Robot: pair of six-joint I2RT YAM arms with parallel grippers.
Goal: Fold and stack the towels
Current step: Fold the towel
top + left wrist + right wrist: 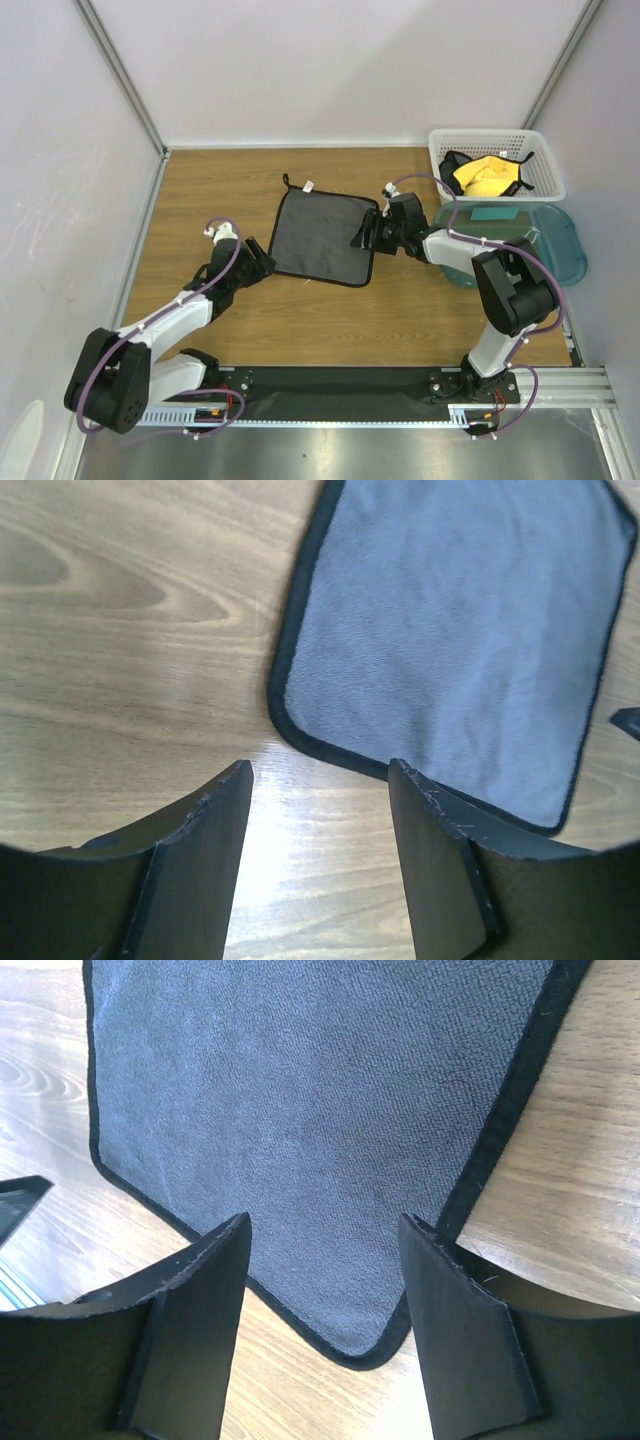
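Note:
One towel (322, 237) lies spread flat mid-table, dark grey side up with black edging. My left gripper (262, 262) sits at its near-left corner. In the left wrist view the left gripper (318, 770) is open over bare wood, the towel (450, 630) corner just ahead of its fingertips. My right gripper (362, 237) is at the towel's right edge. In the right wrist view the right gripper (322, 1222) is open, and a corner of the towel (320, 1090) lies below and between its fingers. A yellow towel (485, 177) is crumpled in the basket.
A white lattice basket (482, 133) stands at the back right. A teal translucent tub (572, 240) sits just in front of it, beside the right arm. White walls close off the left, back and right of the wooden table (220, 190).

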